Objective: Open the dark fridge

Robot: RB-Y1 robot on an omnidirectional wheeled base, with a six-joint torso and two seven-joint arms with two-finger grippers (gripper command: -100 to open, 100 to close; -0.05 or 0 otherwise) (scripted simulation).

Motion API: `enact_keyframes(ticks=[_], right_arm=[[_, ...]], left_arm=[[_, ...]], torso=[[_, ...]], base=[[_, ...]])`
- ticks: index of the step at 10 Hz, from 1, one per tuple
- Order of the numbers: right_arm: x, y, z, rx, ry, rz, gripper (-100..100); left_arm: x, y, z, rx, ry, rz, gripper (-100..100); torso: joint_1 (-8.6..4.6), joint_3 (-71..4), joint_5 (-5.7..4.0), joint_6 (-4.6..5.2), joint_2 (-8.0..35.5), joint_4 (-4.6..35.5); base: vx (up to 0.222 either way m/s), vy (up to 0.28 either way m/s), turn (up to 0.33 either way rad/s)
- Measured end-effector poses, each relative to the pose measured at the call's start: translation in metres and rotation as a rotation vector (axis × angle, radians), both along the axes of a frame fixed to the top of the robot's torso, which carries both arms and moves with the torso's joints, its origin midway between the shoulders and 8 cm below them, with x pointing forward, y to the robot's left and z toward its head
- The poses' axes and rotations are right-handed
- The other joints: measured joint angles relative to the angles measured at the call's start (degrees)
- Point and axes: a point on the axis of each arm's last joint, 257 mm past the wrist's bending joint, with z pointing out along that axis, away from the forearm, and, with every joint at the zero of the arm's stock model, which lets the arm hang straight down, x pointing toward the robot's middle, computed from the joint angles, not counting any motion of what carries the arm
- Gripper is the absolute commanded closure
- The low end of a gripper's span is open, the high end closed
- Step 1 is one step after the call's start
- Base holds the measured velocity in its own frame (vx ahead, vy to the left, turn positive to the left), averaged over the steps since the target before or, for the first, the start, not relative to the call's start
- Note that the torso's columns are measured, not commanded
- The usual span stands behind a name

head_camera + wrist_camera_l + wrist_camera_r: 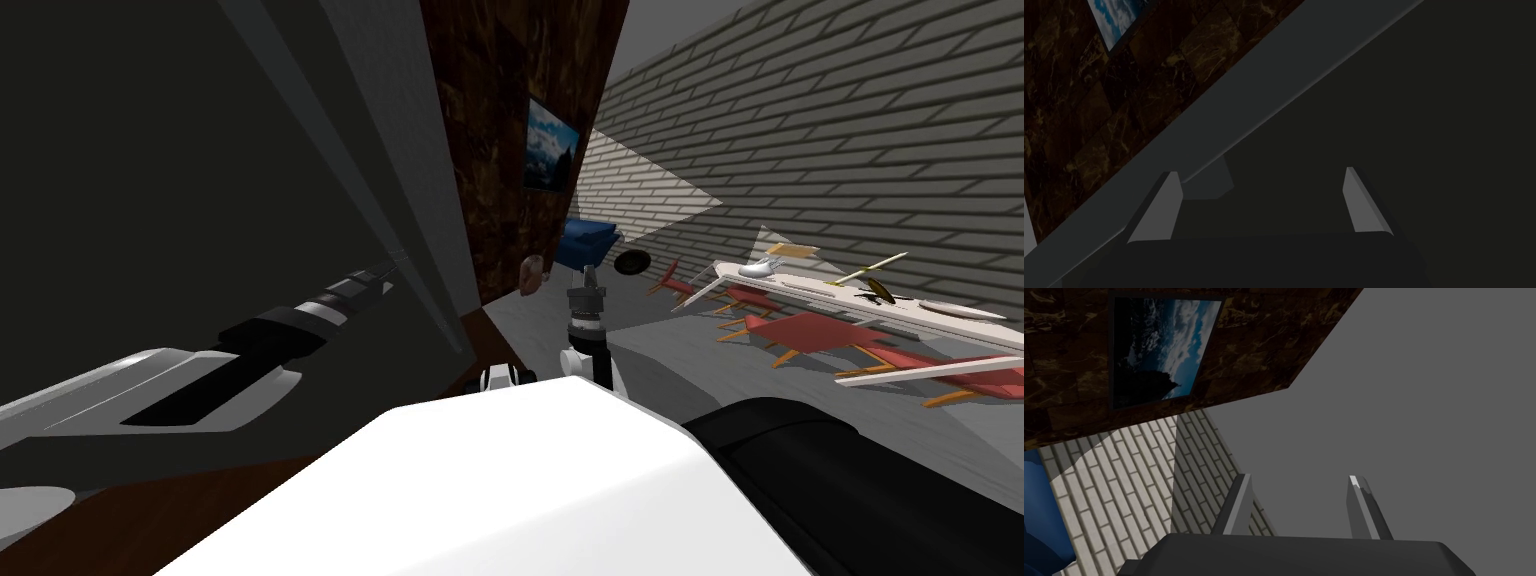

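**Left gripper standing wide at the fridge handle, nothing gripped**

The dark fridge (150, 150) is taking up the left of the head view, close in front of the robot and to its left. Its front is showing as a flat, near-black face. A long grey bar handle (1249, 95) is running along that face.

The left arm is lying stretched across the fridge front, with the left gripper (1260, 170) pointing straight at the door. Its fingers (1166, 200) are standing wide apart and are holding nothing. One finger is sitting just at the edge of the handle, beside the short grey bracket (1209, 181) that is joining the bar to the door. The other finger is standing over the bare door face, apart from the bar. Whether either fingertip is touching the door cannot be told.

The right arm is standing upright in front of the chest, well apart from the fridge. The right gripper (1301, 476) is also holding its fingers apart, with nothing between them.

Beyond the fridge, a framed picture (550, 145) is hanging on a dark brown marbled wall (490, 120). A blue seat (588, 240) is sitting below it. To the right, a long white table (800, 285) with red chairs (810, 330) is standing along a brick wall (800, 120)
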Motion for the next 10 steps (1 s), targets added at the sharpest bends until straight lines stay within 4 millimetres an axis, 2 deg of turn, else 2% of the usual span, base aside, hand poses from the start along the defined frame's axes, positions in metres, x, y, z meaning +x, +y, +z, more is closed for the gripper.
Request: enact_keyframes(ticks=[10], right_arm=[[0.0,0.0,0.0,0.0,0.0,0.0,0]], left_arm=[[0.0008,0.0007,0.0056,0.044,0.016,0.02,-100]], torso=[[0.01,-0.1,-0.12,0.08,0.0,0.2]], base=[[-0.002,0.0,0.002]])
